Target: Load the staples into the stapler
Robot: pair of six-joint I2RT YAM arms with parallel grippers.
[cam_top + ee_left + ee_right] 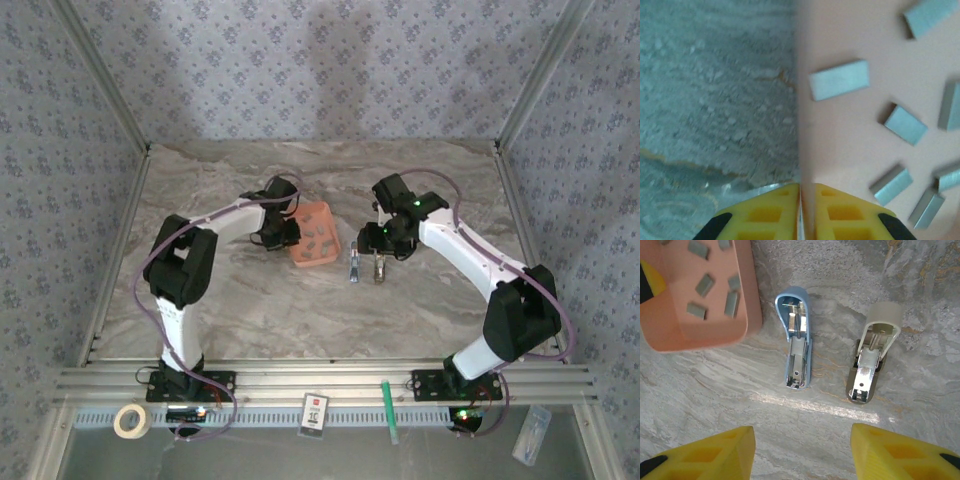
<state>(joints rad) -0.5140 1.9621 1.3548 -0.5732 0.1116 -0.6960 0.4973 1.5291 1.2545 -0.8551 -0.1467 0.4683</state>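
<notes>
Right gripper [801,445], jaws half open and empty, hangs over the opened stapler [797,340] at its 12 o'clock, long axis 12-to-6 (a beige stapler [872,357] lies at 1), while the left gripper [800,202], pinched onto the rim of the orange tray [802,125], has the staples [839,80] at 2 o'clock.

Several staples [951,105] in the orange tray [850,150] are cut off.
</notes>
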